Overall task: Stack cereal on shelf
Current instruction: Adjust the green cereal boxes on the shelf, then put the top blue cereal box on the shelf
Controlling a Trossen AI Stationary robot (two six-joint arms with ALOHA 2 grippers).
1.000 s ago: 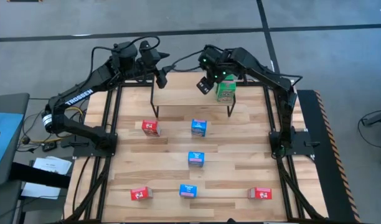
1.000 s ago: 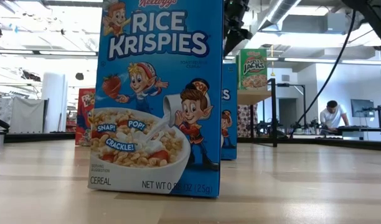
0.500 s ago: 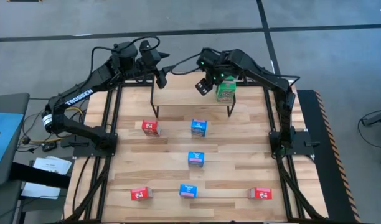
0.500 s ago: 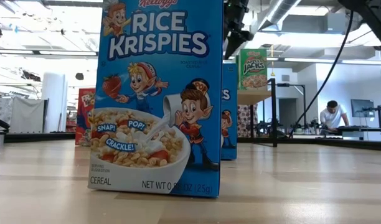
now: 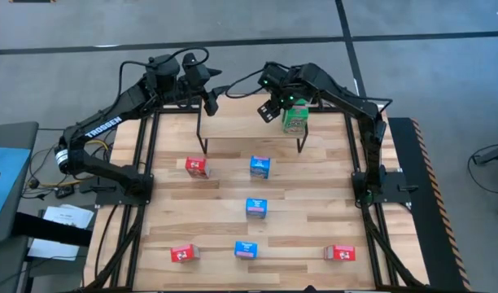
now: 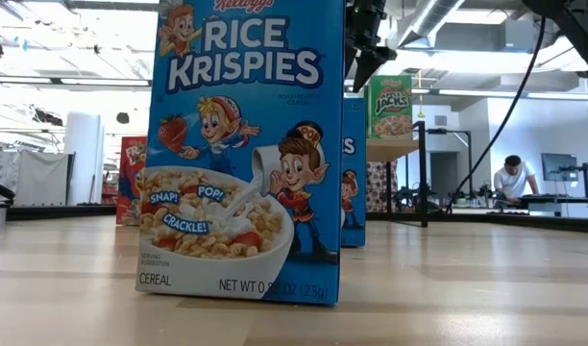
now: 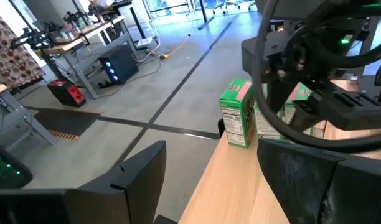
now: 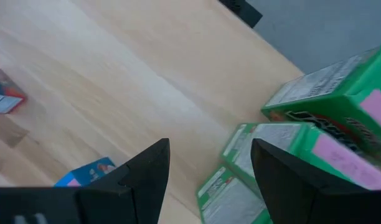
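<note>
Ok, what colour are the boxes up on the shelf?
Green. The boxes on the shelf show best in the right wrist view.

Two matte black arms, black cables; left arm (image 5: 102,130) lettered TROSSEN in white (right arm (image 5: 355,106) shows green lights).

A slatted wooden surface (image 5: 314,203) sits on a grey floor (image 5: 444,65) crossed by dark lines. Loose papers (image 5: 66,220) lie beside its left edge. Far behind, a person (image 6: 512,180) sits at a desk (image 6: 561,199).
</note>
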